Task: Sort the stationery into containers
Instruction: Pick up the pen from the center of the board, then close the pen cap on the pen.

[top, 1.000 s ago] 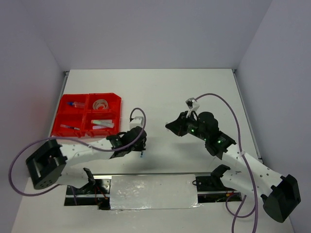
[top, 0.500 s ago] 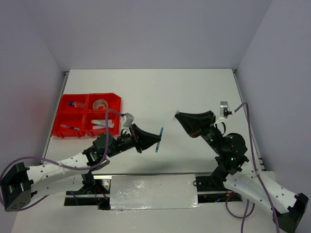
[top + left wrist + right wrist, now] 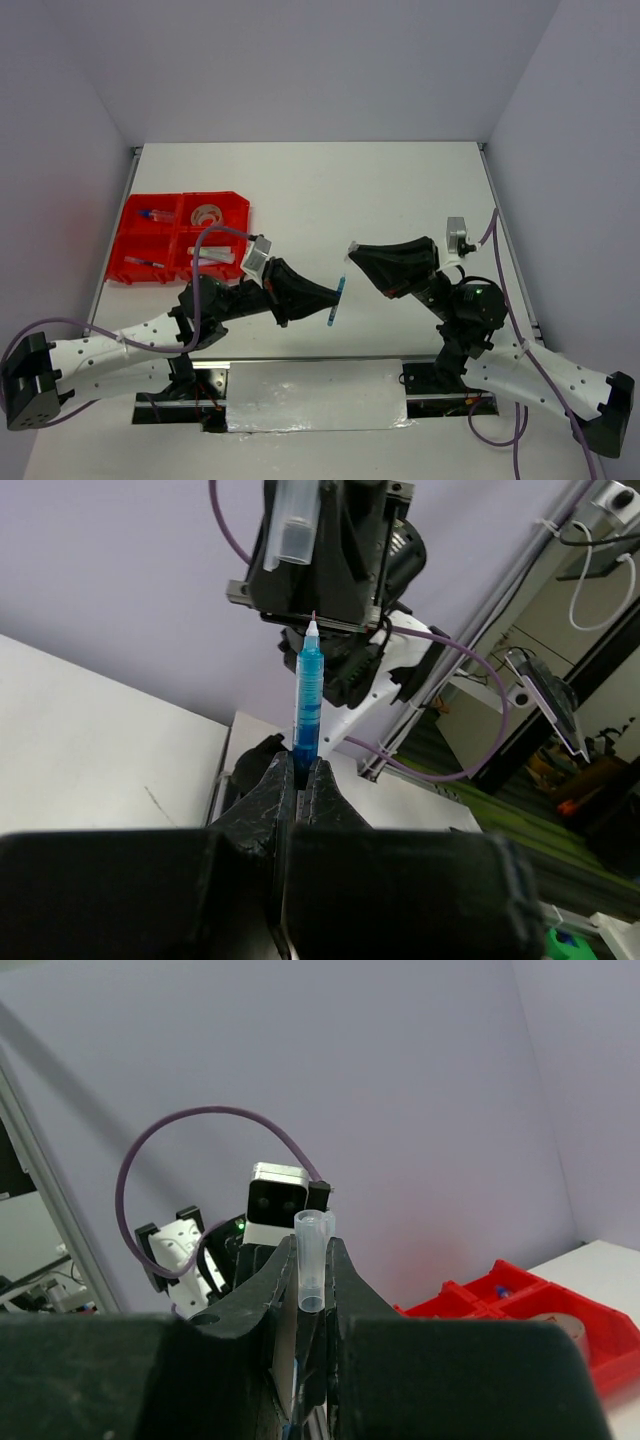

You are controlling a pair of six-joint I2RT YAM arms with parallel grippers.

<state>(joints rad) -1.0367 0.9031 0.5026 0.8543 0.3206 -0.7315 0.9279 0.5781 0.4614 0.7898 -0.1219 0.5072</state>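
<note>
Four compartments make up the red tray [image 3: 228, 196], which sits at the far left of the surface [image 3: 400, 180].

- Far-left compartment: one small item with blue and red parts [image 3: 155, 214]; type not determinable.
- Far-right compartment: a tape roll [image 3: 208, 213], lying flat.
- Near-left compartment: one thin pen-like item [image 3: 145, 262].
- Near-right compartment: pale pastel markers [image 3: 212, 253], partly crossed by the left arm's purple cable [image 3: 200, 240]; count not determinable.

One blue pen [image 3: 308, 705] is outside the tray. It is clamped around its middle in the closed left tool [image 3: 300, 770] and raised above the middle of the surface, well apart from the tray. The pen is uncapped, and its white tip points toward the right tool [image 3: 305, 1285].

The right tool is closed on a clear cap [image 3: 313, 1260], open end outward, facing the left tool. The left wrist view shows the pen tip near the right tool and not inside the cap.
</note>
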